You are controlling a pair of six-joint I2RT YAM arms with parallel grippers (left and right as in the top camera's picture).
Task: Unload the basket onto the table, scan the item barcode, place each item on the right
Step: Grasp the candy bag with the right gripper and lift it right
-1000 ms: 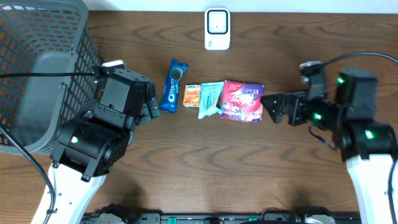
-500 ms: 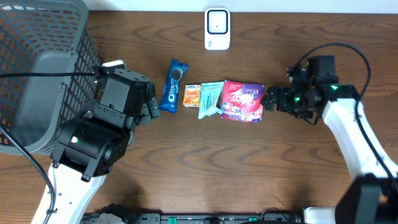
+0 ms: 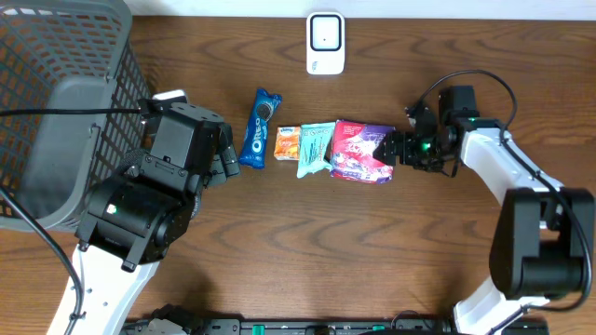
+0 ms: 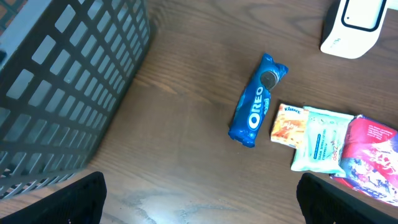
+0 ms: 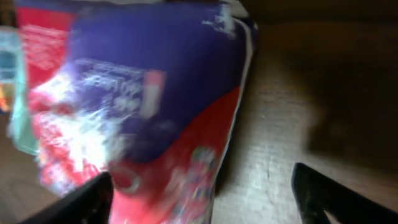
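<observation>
Wooden tabletop (image 3: 372,261) — right gripper (image 3: 396,149) beside red packet (image 3: 361,151), on its right-edge side.
Jaws wide — left gripper (image 4: 202,202) well apart, wide too.

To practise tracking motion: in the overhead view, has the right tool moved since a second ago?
Yes. The right tool moved left, from clear of the red-and-purple packet up to its edge; the white scanner stayed put.

Bare table (image 3: 326,251) lies open across the lower middle. A basket (image 3: 112,46) blocks the upper left; a row of snacks (image 3: 317,144) bars the centre, a scanner (image 3: 325,43) above.
</observation>
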